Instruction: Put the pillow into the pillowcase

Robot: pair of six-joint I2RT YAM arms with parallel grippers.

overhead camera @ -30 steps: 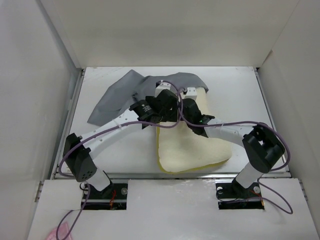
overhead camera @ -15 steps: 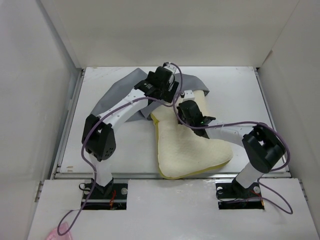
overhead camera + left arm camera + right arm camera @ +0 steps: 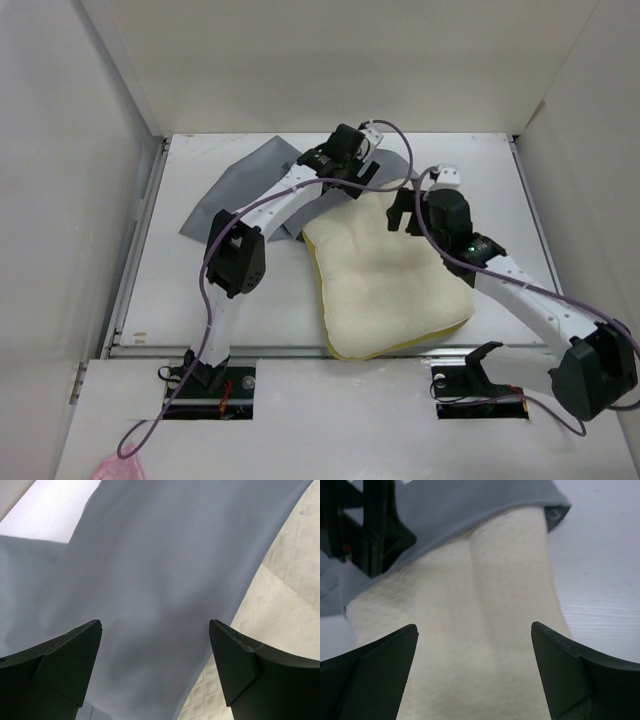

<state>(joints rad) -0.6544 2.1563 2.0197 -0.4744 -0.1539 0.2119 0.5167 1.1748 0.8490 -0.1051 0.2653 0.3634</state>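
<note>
Lying puffy and cream (yellow edge), pillow (image 3: 385,270), far end under wrinkled grey pillowcase (image 3: 245,190) at 11 o'clock, left gripper (image 3: 155,625) and right gripper (image 3: 474,626) spread wide, empty.

The pillow (image 3: 385,270) is lying on the table (image 3: 200,290), right of centre, reaching toward the near edge. The pillowcase (image 3: 240,195) is lying behind it and to its left, one edge draping over the pillow's far end. The left gripper (image 3: 155,625) is hanging above the pillowcase, the right gripper (image 3: 474,626) above the pillow's far end.
</note>
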